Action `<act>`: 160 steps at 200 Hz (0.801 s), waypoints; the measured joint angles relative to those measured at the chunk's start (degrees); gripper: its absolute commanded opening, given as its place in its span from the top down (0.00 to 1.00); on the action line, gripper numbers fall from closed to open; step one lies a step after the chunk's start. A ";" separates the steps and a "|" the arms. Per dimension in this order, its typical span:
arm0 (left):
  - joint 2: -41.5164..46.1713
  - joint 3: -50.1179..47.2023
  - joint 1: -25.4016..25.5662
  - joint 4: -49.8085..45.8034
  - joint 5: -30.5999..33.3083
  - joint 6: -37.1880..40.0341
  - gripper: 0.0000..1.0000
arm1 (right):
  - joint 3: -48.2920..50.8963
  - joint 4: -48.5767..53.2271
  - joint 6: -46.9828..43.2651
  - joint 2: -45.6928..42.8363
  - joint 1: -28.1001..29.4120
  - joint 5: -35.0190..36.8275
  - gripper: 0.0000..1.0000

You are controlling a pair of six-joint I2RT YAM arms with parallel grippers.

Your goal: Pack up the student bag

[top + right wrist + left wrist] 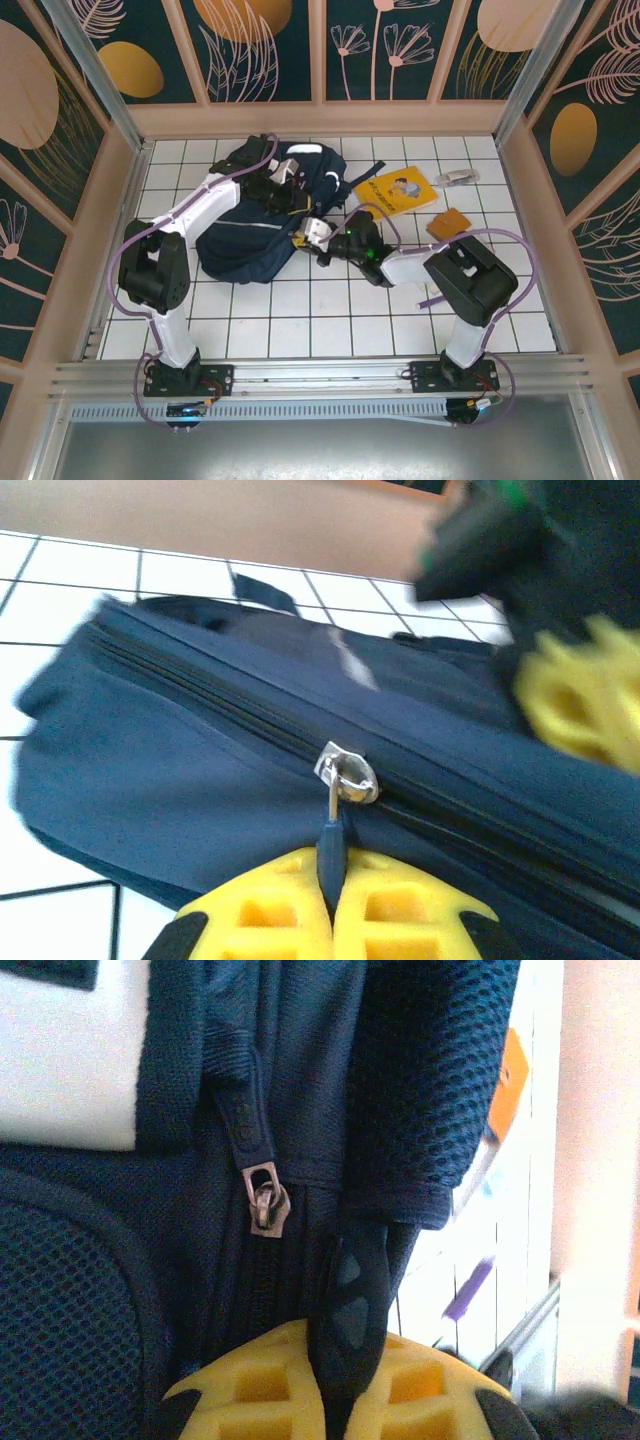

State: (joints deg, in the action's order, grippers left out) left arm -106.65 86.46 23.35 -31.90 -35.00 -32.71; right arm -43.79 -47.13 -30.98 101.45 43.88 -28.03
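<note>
**On the tiled table: both grippers clamped on the student bag's pulls**

On the white tiled table (330, 320), the student bag (240, 245) lies slumped toward the back left, its navy fabric crumpled, and both arms reach onto it. The left gripper (283, 192) sits over the bag's far upper part. The right gripper (322, 240) meets the bag's right edge.

In the left wrist view, the left gripper (335, 1405) has its yellow fingers (250, 1390) pressed together on a dark tab (348, 1305), which rises from between them against the bag's fabric. A metal zipper slider (268, 1206) sits just left of that tab on a closed zip line (its fabric pull points up the frame).

In the right wrist view, the right gripper (333, 915) is likewise closed. It pinches the blue zipper pull (331, 845), which hangs from a silver slider (347, 775) on a long zip running across the bag's side.

Right of the bag on the table lie a yellow book (395, 190), a small orange item (449, 222) and, further back, a pale small object (457, 177) too small to identify.
</note>
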 measured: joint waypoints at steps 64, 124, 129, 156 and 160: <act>-1.16 -1.36 0.90 10.99 7.56 -15.65 1.00 | -1.31 6.71 -3.43 -0.02 5.79 1.27 1.00; -7.54 10.36 0.50 11.45 14.29 -9.97 0.51 | 0.81 7.04 -1.03 -0.81 4.20 1.73 1.00; -7.32 11.32 0.37 10.80 15.06 -8.48 0.48 | 1.49 7.21 -0.57 -1.33 3.82 1.09 1.00; -4.37 12.87 -0.44 4.46 19.43 3.15 0.40 | 3.56 8.17 0.48 -4.44 0.07 -1.68 1.00; -3.76 12.74 -0.52 2.97 20.15 5.42 0.39 | 3.63 8.37 0.50 -4.83 -0.81 -2.03 1.00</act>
State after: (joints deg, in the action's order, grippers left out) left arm -110.41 99.20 22.83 -28.93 -14.85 -27.29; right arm -40.16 -38.76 -30.48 96.62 43.07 -30.06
